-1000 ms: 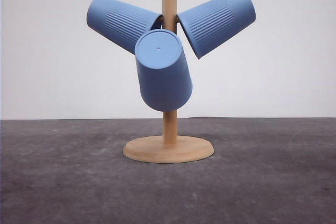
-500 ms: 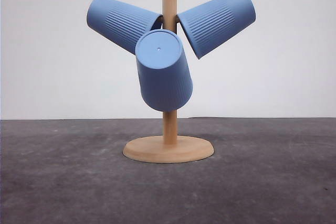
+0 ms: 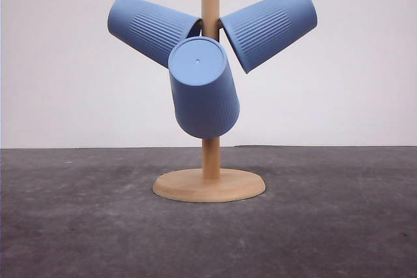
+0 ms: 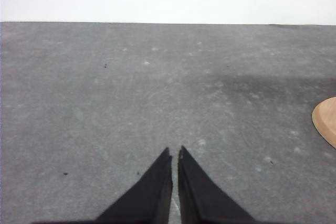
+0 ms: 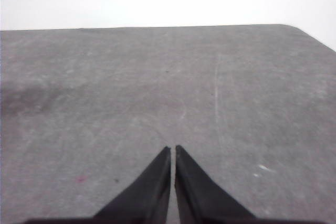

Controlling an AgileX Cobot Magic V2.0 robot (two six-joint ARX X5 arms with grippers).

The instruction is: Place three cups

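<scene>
**Cups hung, right arm moving**

Nothing has moved but the right arm, besides a slight sway of the front cup (image 3: 203, 88). Left gripper (image 4: 174, 153) and right gripper (image 5: 172, 150) sit clenched, empty, over bare table (image 3: 339, 226). Left cup (image 3: 151, 27) hangs at ten o'clock on the wooden stand (image 3: 210, 183), right cup (image 3: 270, 26) at two.

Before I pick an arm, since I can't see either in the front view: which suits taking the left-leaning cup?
Probably left. The left end effector, shut, has the stand's wooden base in sight, and that cup hangs on the robot's left.
</scene>
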